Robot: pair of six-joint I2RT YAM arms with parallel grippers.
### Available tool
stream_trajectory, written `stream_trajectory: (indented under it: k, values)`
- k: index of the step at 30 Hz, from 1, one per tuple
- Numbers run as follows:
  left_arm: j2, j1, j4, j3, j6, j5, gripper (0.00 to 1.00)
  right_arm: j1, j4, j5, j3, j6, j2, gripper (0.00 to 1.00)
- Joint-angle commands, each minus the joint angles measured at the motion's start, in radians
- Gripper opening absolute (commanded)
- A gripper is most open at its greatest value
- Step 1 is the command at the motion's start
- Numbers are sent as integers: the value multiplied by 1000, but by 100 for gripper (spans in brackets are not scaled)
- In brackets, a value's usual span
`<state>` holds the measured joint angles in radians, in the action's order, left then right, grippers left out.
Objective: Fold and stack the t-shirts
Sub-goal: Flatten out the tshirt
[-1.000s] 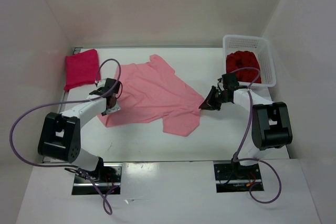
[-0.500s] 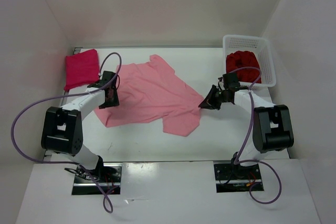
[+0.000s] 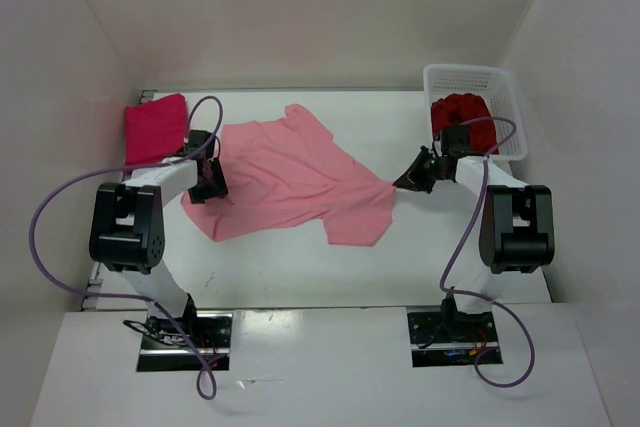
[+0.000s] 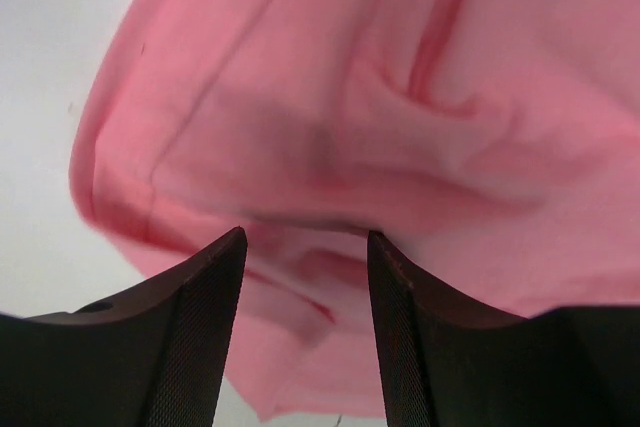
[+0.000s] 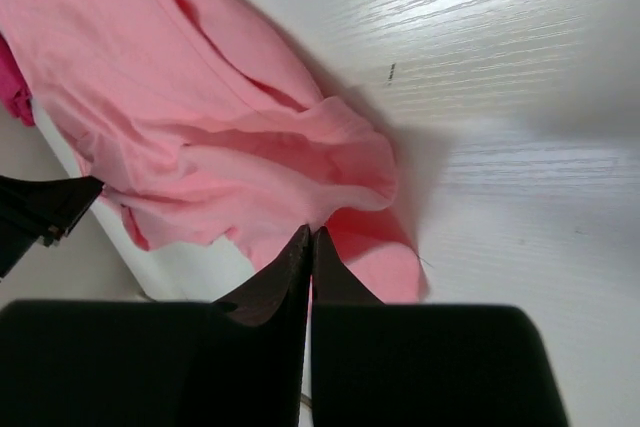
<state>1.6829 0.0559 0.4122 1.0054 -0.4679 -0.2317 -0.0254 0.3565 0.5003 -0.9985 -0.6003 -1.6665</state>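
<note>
Flattening the salmon pink shirt [image 3: 290, 182] on the worktop [image 3: 420, 247]: right fingers [image 5: 290, 267] pinch its corner at their tips, left fingers [image 4: 205, 297] gape half-wide over the opposite edge, so next, likely, clamp and tug.

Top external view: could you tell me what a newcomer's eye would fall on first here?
The salmon pink t-shirt sprawls across the middle of the table, the left claw open over its left edge and the right claw shut on its right corner. A folded magenta t-shirt lies far left; a white basket far right holds a dark red t-shirt.
</note>
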Motion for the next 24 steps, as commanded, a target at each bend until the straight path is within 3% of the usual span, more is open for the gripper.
stream_trajectory:
  k: [1,10,15,16,20,24]
  values:
    - [82,-4,-70,100,28,92,59,-11,10,-57,-2,7,-1,0]
    - [330,5,-108,300,47,143,59,-11,19,-103,-11,-3,34,3]
    - [458,15,-43,531,48,153,59,-11,50,-128,-29,-12,53,4]
    - [459,15,-17,592,48,154,64,-11,59,-128,-38,-12,63,2]
    - [337,15,-44,511,48,92,77,-11,68,-106,-28,-1,111,2]
    - [123,15,-87,312,58,16,75,19,125,-33,-19,32,169,0]
